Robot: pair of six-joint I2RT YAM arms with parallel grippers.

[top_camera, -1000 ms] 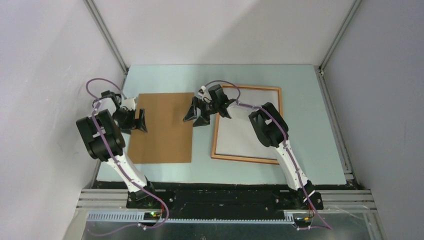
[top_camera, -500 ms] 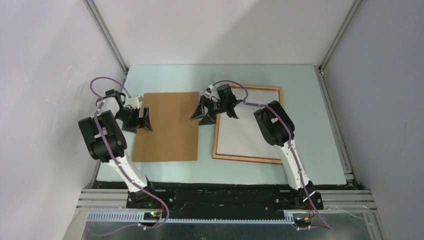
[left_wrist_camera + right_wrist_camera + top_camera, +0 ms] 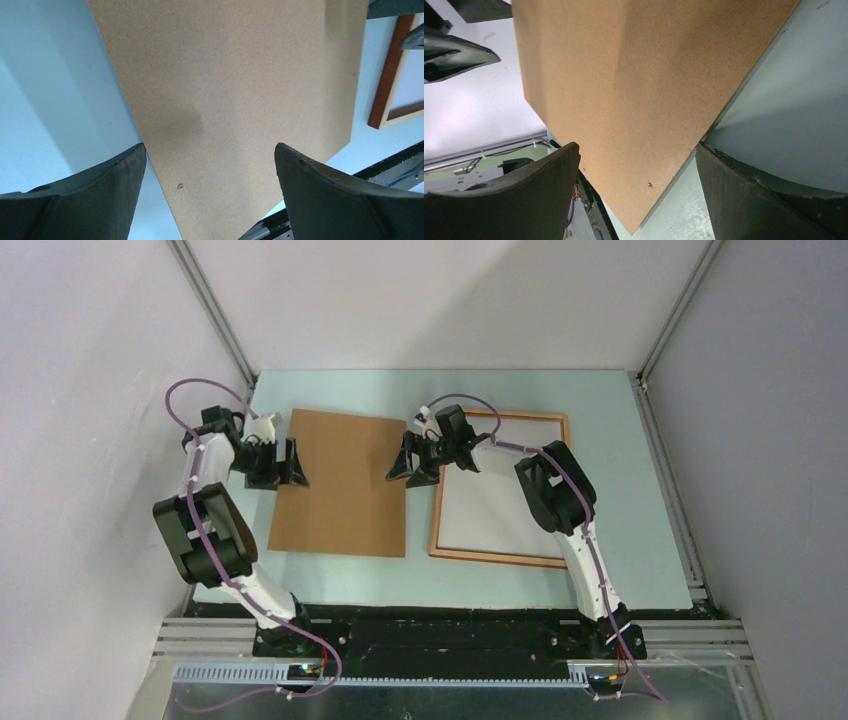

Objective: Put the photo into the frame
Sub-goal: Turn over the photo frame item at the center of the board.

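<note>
The orange-brown frame [image 3: 437, 510] lies flat at the right, and its corner shows in the left wrist view [image 3: 388, 85]. A white sheet [image 3: 500, 490] fills it; no printed side shows, so I cannot tell if it is the photo. The brown backing board [image 3: 345, 485] lies left of the frame, slightly turned. My left gripper [image 3: 291, 462] is open at the board's left edge, with the board [image 3: 235, 75] between its fingers [image 3: 100, 190]. My right gripper [image 3: 406, 458] is open at the board's right edge [image 3: 624, 75], beside the frame's left side.
The pale blue table [image 3: 620, 470] is walled by grey panels with metal posts at the back corners [image 3: 247, 375]. A black rail [image 3: 450, 625] carrying the arm bases runs along the near edge. The left arm's cable [image 3: 190, 390] loops near the left wall.
The backing board has slid right and away and turned slightly clockwise. Both grippers moved with it, staying open. The frame shifted a little to the right.
</note>
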